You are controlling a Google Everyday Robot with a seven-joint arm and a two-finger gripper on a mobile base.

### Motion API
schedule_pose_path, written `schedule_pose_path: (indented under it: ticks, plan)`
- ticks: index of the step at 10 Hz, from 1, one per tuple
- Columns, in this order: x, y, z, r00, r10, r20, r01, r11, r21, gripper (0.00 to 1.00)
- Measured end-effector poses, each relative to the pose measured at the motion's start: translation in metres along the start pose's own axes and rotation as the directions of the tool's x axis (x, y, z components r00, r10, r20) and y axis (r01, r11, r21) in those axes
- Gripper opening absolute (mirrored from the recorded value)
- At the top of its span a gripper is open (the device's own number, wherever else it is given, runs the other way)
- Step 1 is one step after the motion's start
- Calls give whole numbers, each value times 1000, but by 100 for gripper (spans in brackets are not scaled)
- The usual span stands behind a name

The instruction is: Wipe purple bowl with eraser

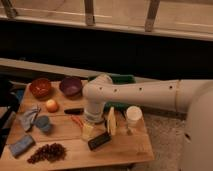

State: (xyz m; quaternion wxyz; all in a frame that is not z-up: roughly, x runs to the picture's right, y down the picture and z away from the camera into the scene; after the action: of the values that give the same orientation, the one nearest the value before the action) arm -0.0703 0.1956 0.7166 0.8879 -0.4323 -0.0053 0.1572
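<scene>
The purple bowl [71, 86] stands at the back of the wooden table [125, 150], next to an orange-red bowl [40, 87]. The eraser [99, 141], a flat black block, lies near the table's front, right of centre. My white arm reaches in from the right and bends down over the table's middle. My gripper [88, 131] hangs at its end, pointing down, just left of the eraser and slightly behind it. It is open, with nothing between its fingers. It is well forward of the purple bowl.
A round orange fruit [51, 105], a black-handled knife [74, 111] and a small orange item [77, 121] lie mid-table. A yellow item [111, 121] and a white cup [133, 116] stand right of the gripper. A blue-grey sponge [21, 145], dark grapes [47, 152] and a blue cloth [29, 117] are at left.
</scene>
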Motion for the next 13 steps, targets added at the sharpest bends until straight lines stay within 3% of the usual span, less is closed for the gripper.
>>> schedule_pose_path:
  ticks: [1,4,7,10,13]
  plan:
    - [1,2,13,997,-15,-73,15,1000,1,80]
    - [7,10,32,991,-58,-120,57,998,-16,80]
    - [22,13,49,991,-59,-121,57,998,-22,80]
    - [37,8,73,995,-15,-103,16,1000,3,80]
    - [46,-5,80,996,14,-88,-12,1000,16,80]
